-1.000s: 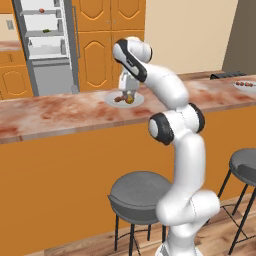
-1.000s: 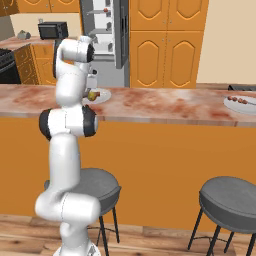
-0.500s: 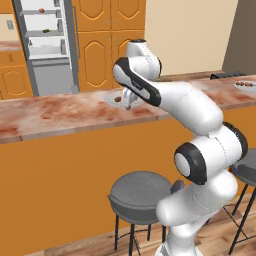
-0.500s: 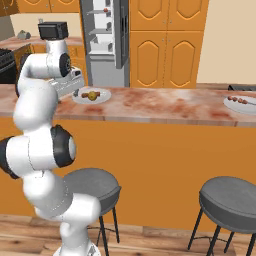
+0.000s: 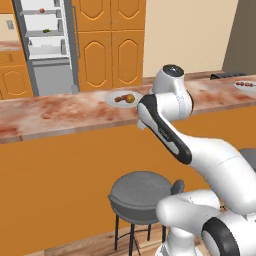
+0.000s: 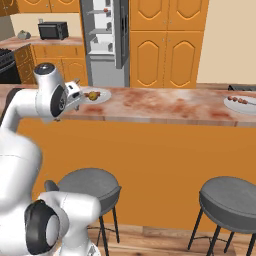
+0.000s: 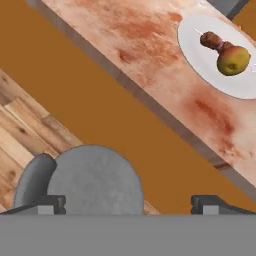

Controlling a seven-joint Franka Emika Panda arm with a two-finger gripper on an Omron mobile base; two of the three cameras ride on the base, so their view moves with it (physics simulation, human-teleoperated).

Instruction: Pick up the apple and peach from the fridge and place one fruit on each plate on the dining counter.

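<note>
Right now the gripper (image 7: 128, 202) hangs out past the front edge of the tabletop (image 7: 165, 85), looking down over a round grey stool (image 7: 92, 182) and the wooden floor (image 7: 20, 125). Its two dark fingertips (image 7: 47, 202) stand far apart at the bottom of the hand view, jaws spread wide with nothing between them.

Ahead of the gripper and off to one side, well apart from it, a white plate (image 7: 210, 60) sits on the reddish marbled tabletop. On that plate lies a yellow-green fruit with a red blush (image 7: 233, 60), touching a small brownish item (image 7: 212, 39) just beside it. From the left base view the same plate (image 5: 116, 101) shows beyond the arm's upper joint, with the fruit (image 5: 130, 98) on it.

Further along the tabletop, well away from the gripper, a second plate (image 6: 239, 106) carries a row of small dark pieces; I cannot tell what they are.

Behind the counter the fridge (image 6: 104, 37) stands with its door open, its white shelves showing. A small red thing (image 5: 42, 10) rests on an upper shelf and something green (image 5: 46, 31) on the shelf below. A second stool (image 6: 230, 197) stands on the floor in front of the orange counter front.
</note>
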